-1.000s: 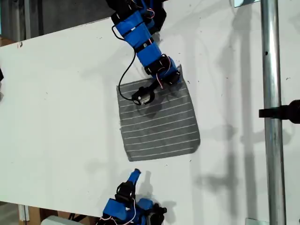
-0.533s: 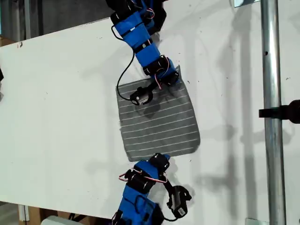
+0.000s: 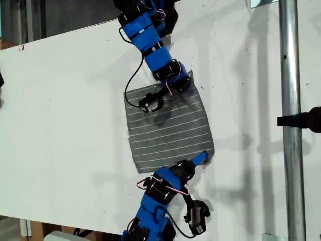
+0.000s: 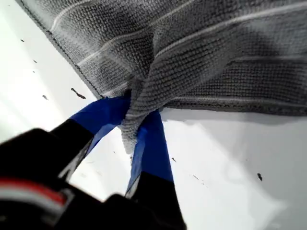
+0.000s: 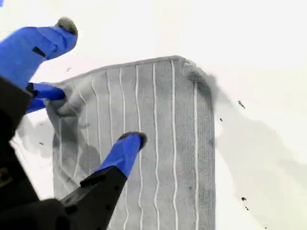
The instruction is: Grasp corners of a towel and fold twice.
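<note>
The grey towel (image 3: 170,128) with thin white stripes lies flat on the white table (image 3: 65,115). My first gripper (image 4: 136,115) is shut on one corner, and the cloth (image 4: 216,57) bunches up between its blue fingers. In the exterior view this is the upper arm, with its gripper (image 3: 186,81) at the towel's upper right corner. My second gripper (image 5: 96,84) is open over the towel (image 5: 163,143), one fingertip (image 5: 132,140) low over the cloth. In the exterior view it (image 3: 199,158) sits at the towel's lower right corner. The first gripper (image 5: 45,91) also shows in the second wrist view.
A metal pole (image 3: 290,150) with a black clamp (image 3: 303,120) runs down the exterior view's right. A black cable (image 3: 131,83) loops from the first arm to its camera (image 3: 152,102) above the towel. The table's near edge runs along the exterior view's bottom.
The second arm swung from the exterior view's bottom edge up and rightward to the towel's lower right corner. The first arm stayed put, still holding its corner.
</note>
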Robot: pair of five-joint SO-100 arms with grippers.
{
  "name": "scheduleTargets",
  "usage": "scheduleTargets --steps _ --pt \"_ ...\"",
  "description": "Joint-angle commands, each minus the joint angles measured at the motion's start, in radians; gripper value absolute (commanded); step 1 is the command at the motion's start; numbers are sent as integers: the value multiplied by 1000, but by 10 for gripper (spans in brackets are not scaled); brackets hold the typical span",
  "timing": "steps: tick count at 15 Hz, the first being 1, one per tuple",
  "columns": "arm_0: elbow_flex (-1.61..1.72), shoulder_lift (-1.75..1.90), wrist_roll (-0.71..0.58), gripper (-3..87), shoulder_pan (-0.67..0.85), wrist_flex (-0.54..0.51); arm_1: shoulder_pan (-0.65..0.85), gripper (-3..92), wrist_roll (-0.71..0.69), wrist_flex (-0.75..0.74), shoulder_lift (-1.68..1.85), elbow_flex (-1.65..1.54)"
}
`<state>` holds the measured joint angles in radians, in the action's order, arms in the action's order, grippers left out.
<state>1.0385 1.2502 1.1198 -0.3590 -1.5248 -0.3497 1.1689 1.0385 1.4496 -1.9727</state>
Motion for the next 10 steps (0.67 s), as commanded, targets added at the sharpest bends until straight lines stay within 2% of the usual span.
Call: scheduleTargets --steps 1,8,9,10 --pt "-40 -129 21 375 -5 23 17 -2 -11 0 58 43" --pt "-41 -400 144 366 -26 147 5 -2 -11 5 67 43" --pt "-41 -445 175 312 -29 166 5 -2 -11 3 67 43" --pt "-41 -494 196 189 -29 178 3 -2 -11 3 67 43"
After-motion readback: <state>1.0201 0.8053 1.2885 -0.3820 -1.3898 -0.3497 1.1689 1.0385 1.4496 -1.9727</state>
